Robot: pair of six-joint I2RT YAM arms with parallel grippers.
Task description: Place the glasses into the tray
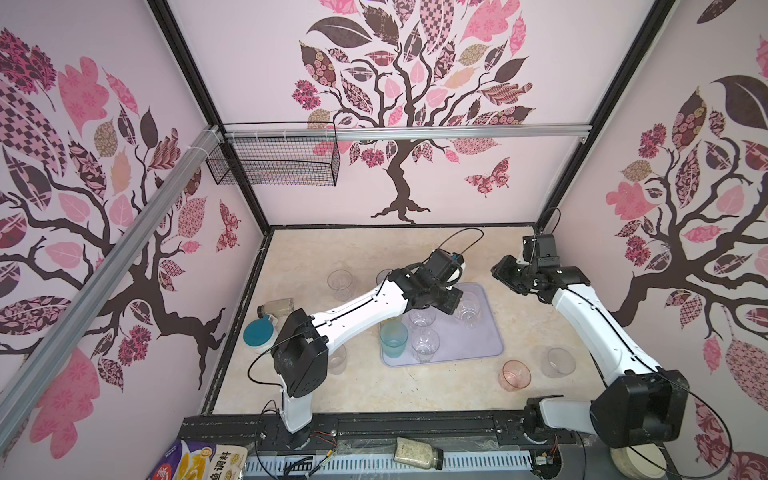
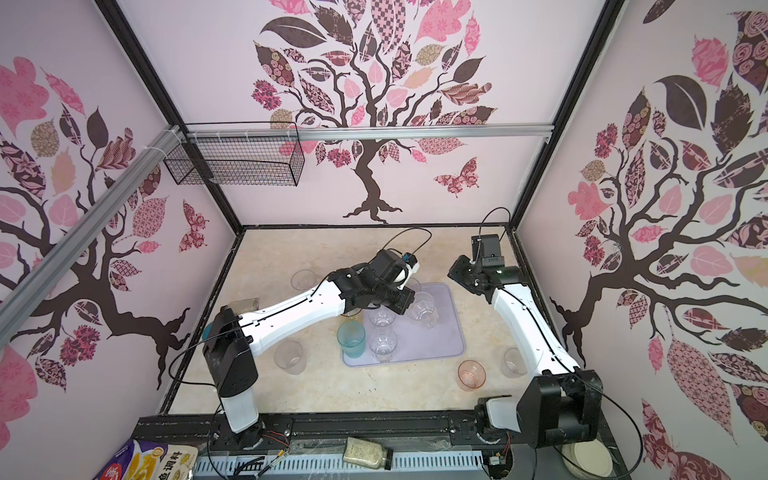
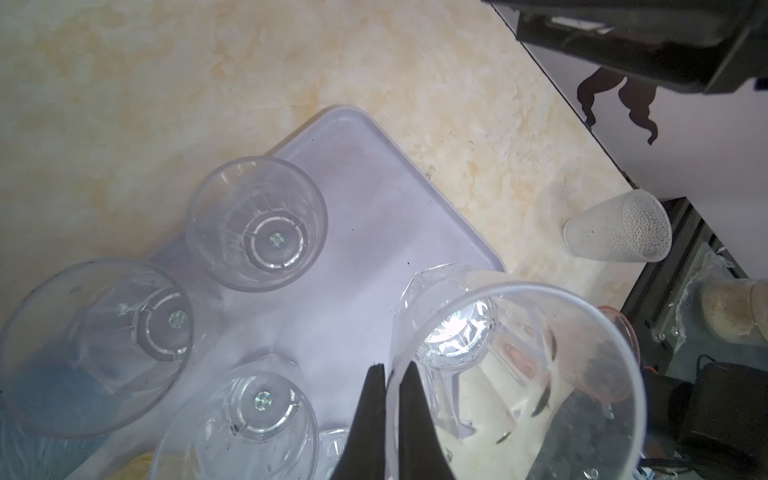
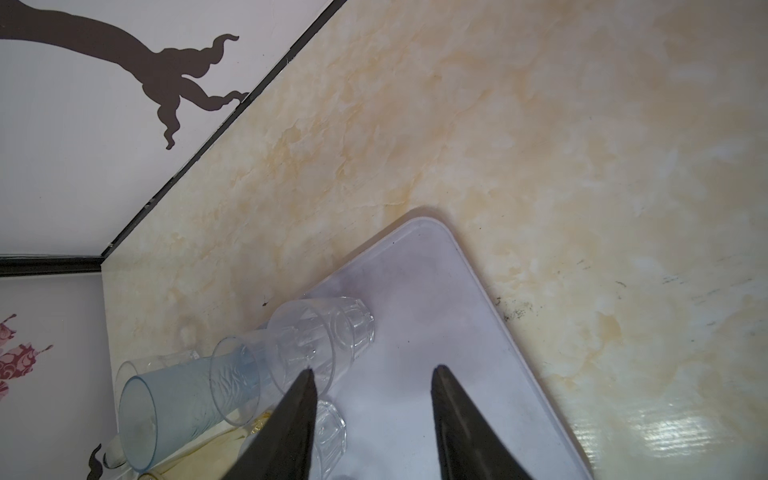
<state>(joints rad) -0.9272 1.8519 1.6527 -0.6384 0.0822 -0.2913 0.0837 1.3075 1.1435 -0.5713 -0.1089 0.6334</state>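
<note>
We saw the left hand pinching the rim of 1 clear glass over the tray; the right hand hung open nearby.

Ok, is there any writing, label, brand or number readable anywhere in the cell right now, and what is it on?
"鱼调料": on the yellow and purple packet at the front edge, in both top views.
Red round badge on the same packet: cut off and blurred, not readable.
The tray: no writing shows on it.
Everything else, in any view: no text visible.
</note>
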